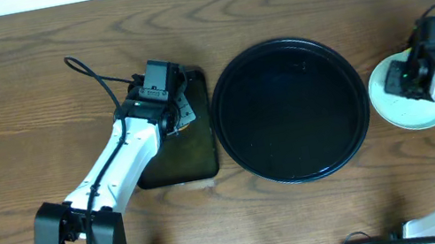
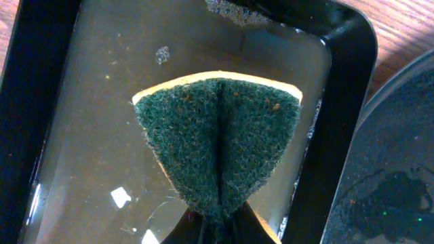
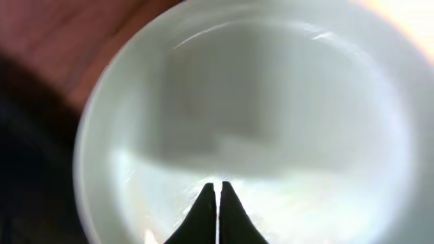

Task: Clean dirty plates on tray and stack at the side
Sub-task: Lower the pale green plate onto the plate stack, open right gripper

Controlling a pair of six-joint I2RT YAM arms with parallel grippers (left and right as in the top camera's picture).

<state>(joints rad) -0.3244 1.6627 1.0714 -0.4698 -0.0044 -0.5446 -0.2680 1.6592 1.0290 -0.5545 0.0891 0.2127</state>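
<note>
The left tool (image 2: 218, 227) is clenched on a green sponge (image 2: 217, 135), pinching it at the lower edge so that it folds along a centre crease and fans out toward 12 o'clock. A pale yellow backing shows along the far rim. The sponge hangs over the small rectangular tray (image 2: 349, 81), which holds a shallow film of water with foam in its 12 o'clock corner. That fits a rinse or a set-down where drips stay off the counter (image 1: 14, 86). At 3 o'clock from this tray lies the big round tray (image 1: 292, 109), glossy, black and bare of plates, with only wet marks on it. So the washing looks finished or close to it. Further toward 3 o'clock, just off the round tray's rim, a pale plate (image 1: 395, 109) rests on the counter as the side pile. Whether others lie beneath it cannot be told from above. The right tool (image 3: 217, 203) hovers over this plate's bowl with its two fingers pressed together and nothing visible between them, though the wrist view is blurred. The plate's face looks clean, with no orange smear. The likely remainder is parking the sponge and drawing both arms clear.
</note>
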